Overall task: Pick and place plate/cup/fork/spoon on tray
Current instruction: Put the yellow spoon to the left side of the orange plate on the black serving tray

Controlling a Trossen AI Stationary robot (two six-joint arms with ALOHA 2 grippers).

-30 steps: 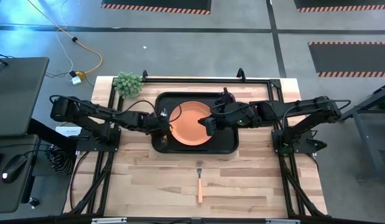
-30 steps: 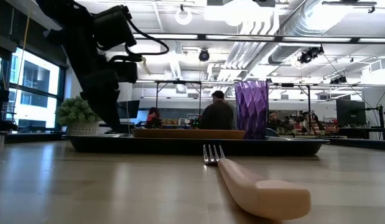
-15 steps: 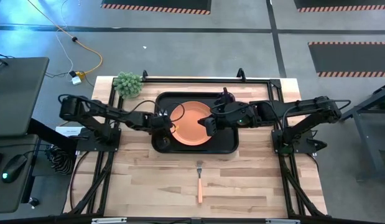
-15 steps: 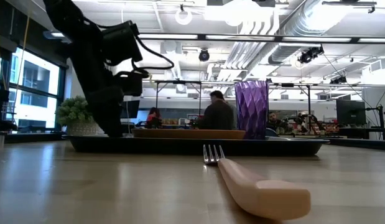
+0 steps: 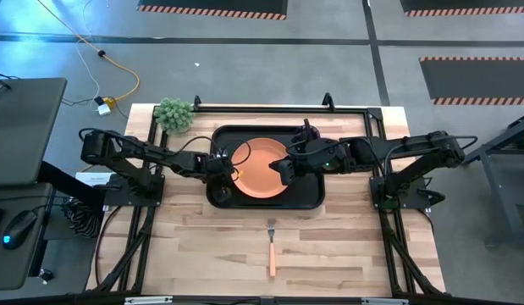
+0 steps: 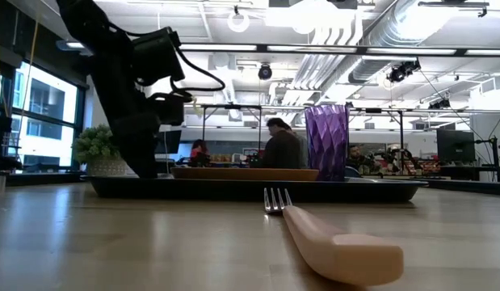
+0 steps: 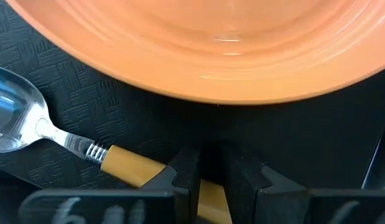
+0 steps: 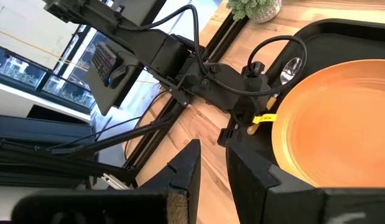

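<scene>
Meanwhile, the left end effector (image 7: pixel 209 177) pinches the spoon (image 7: pixel 68 146) handle, bowl pointing along the plate (image 7: pixel 211 46) rim.

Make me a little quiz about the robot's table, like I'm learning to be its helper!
1. True or false: the fork lies on the wooden table, off the tray.
2. What does the left pincer grip? A) cup B) spoon C) plate
3. What colour is the plate?

Key: 1 true. 2 B, the spoon, by its handle. 3 orange.
</scene>
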